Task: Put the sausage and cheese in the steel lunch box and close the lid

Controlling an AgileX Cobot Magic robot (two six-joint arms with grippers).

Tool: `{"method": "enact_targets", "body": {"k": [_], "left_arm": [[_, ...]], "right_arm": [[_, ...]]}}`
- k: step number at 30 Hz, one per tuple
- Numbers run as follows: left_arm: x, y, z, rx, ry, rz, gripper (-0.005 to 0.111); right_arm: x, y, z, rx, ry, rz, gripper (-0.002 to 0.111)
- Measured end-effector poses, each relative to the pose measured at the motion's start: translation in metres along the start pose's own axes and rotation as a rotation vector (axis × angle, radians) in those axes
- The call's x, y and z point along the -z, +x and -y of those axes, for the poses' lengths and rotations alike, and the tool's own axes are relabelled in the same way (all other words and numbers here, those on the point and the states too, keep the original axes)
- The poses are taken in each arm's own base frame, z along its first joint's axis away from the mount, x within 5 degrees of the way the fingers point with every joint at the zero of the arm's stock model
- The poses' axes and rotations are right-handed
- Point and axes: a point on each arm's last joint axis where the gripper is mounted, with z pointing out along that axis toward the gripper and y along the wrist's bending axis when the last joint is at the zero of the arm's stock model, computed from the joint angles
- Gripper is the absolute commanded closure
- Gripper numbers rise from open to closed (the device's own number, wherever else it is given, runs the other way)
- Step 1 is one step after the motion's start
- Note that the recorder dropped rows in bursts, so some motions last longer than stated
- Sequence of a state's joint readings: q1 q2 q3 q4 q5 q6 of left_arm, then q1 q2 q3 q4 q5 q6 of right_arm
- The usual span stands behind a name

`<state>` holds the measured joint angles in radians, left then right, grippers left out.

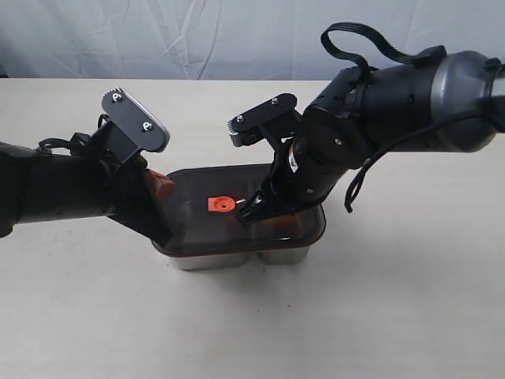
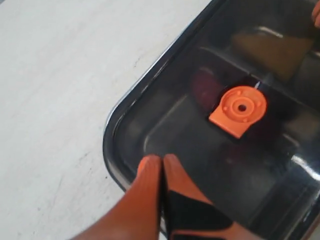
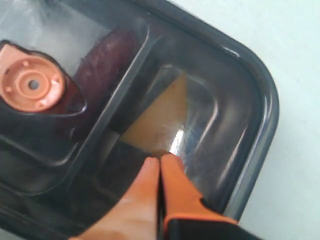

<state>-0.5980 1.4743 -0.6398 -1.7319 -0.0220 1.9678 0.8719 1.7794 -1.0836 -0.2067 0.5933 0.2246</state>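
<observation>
The dark translucent lid (image 1: 237,207) lies on the steel lunch box (image 1: 237,258), its orange valve tab (image 1: 220,204) at centre. Through the lid, the sausage (image 3: 102,62) shows dimly in the large compartment and the cheese (image 3: 160,120) in the small one. My left gripper (image 2: 161,159) is shut, its tips above the lid (image 2: 210,150) near one corner, with the tab (image 2: 240,109) beyond. On the lid (image 3: 210,100) over the cheese sits my right gripper (image 3: 159,159), also shut with nothing between its fingers. Both arms reach over the box in the exterior view.
The box stands on a pale table (image 1: 410,300) with a light cloth backdrop (image 1: 197,35) behind. The left arm (image 1: 63,189) and right arm (image 1: 379,110) lean in from either side, covering the box's ends.
</observation>
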Motion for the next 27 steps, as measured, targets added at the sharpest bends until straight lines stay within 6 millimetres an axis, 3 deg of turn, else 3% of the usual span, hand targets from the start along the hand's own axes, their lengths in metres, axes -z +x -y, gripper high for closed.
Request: {"method": "enact_targets", "body": {"k": [8, 15, 23, 27], "left_arm": [[0.011, -0.008, 0.008, -0.001, 0.094, 0.079, 0.107], [0.011, 0.014, 0.020, 0.002, 0.175, 0.037, 0.107], [0.011, 0.028, 0.026, 0.041, 0.213, 0.000, 0.107], [0.012, 0.036, 0.028, 0.058, 0.223, -0.019, 0.107]], "right_arm": [[0.017, 0.007, 0.003, -0.012, 0.012, -0.042, 0.109], [0.028, 0.010, 0.002, -0.027, 0.006, -0.054, 0.109], [0.031, 0.012, -0.015, -0.004, -0.028, -0.066, 0.109], [0.020, 0.014, -0.019, -0.012, -0.037, -0.105, 0.109]]}}
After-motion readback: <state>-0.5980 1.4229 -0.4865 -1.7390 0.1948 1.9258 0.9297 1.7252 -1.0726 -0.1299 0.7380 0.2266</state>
